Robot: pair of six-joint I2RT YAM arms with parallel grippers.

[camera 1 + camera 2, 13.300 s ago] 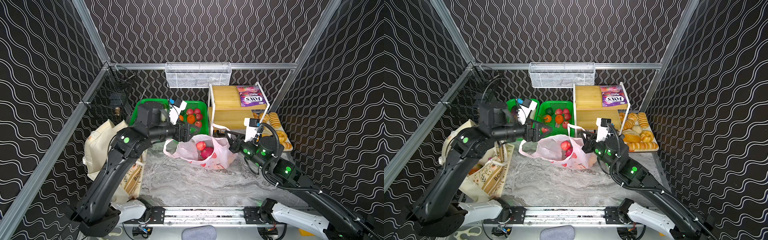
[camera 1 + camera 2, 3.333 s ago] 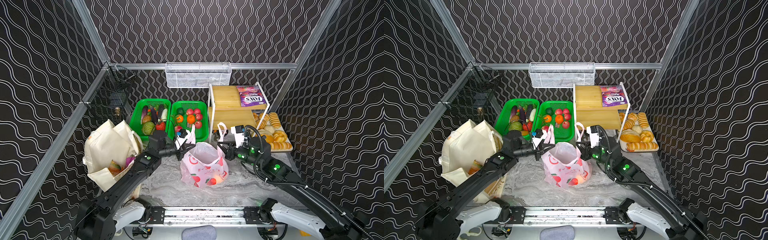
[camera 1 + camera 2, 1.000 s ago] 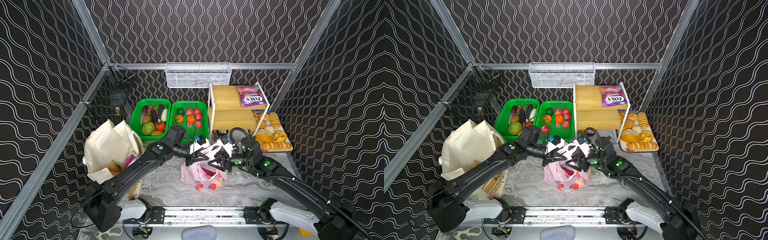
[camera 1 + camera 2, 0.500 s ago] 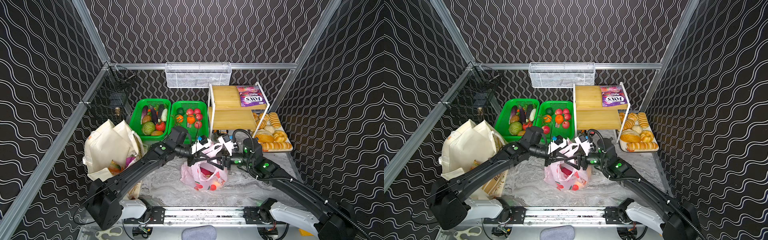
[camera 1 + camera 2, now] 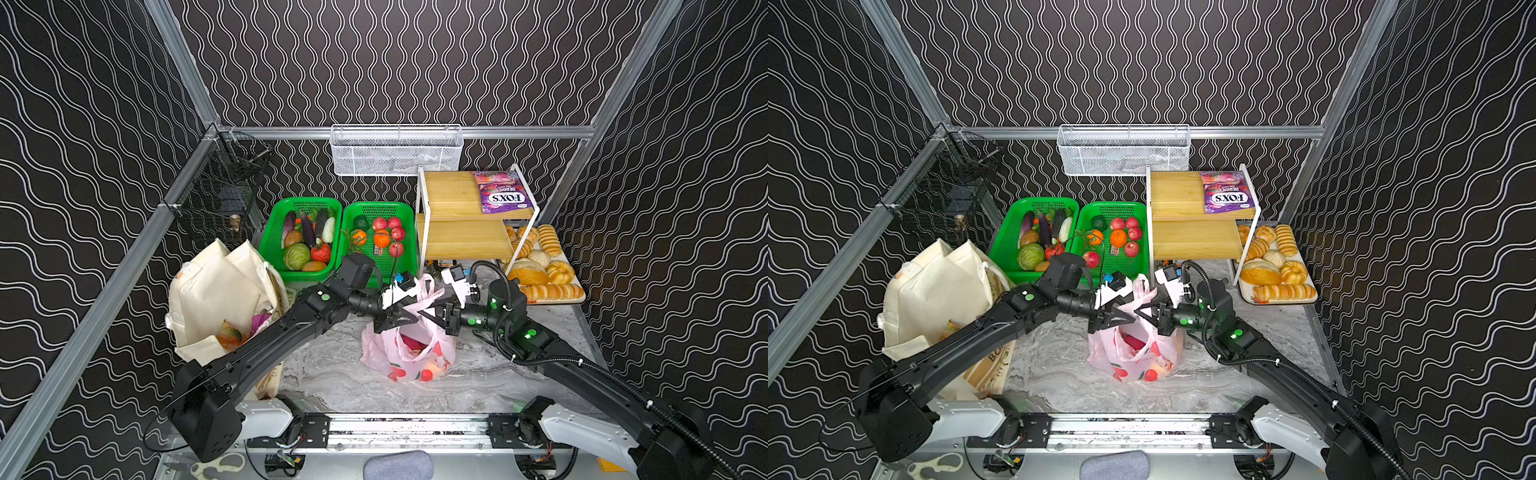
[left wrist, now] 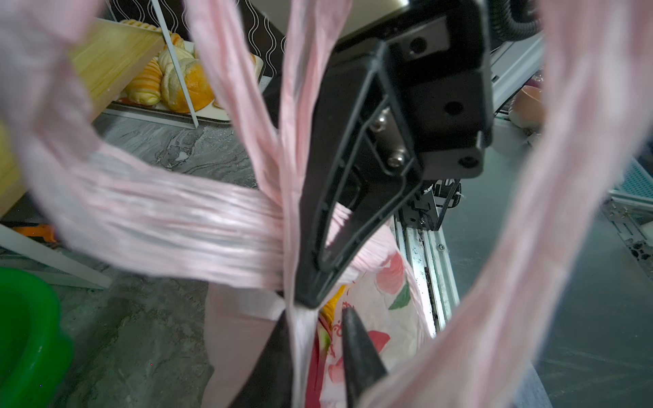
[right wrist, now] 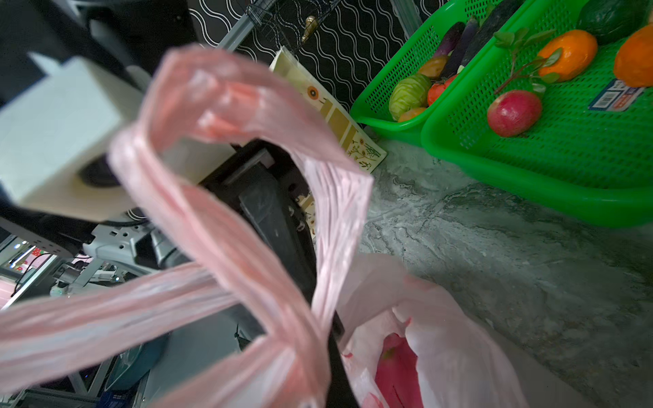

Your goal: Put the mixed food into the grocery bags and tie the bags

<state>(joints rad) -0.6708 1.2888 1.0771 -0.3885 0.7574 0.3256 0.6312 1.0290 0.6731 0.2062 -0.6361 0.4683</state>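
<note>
1. Standing up in the middle of the marble table [image 5: 332, 374] is the pink plastic bag [image 5: 409, 353], just in front of the right green basket [image 5: 376, 257]. Its long way runs up and down, with the mouth on top.
2. Its two loop handles [image 5: 424, 291] are pulled up over the mouth and cross each other. A pink dragon fruit [image 7: 395, 367] shows inside.
3. The right gripper [image 5: 426, 313] is squeezed tight on one handle strip. The left gripper [image 5: 405, 320] comes in from the other side. Its fingers [image 6: 357, 353] are a little apart, with a handle strip running between them. I cannot tell if they press it.
4. The two claw tips nearly touch above the bag.
5. The cream canvas tote [image 5: 216, 299] slumps at the left edge of the table, with food inside.
6. There is bare table in front of the bag and on both sides. Behind it, the green basket and the wooden shelf [image 5: 465, 241] are close.
7. The bag has red fruit pictures on it. A purple packet [image 5: 498, 195] on the top shelf reads FOX'S BERRIES, upside down in both top views. The tote shows the letters BO [image 5: 995, 356] in a top view.
</note>
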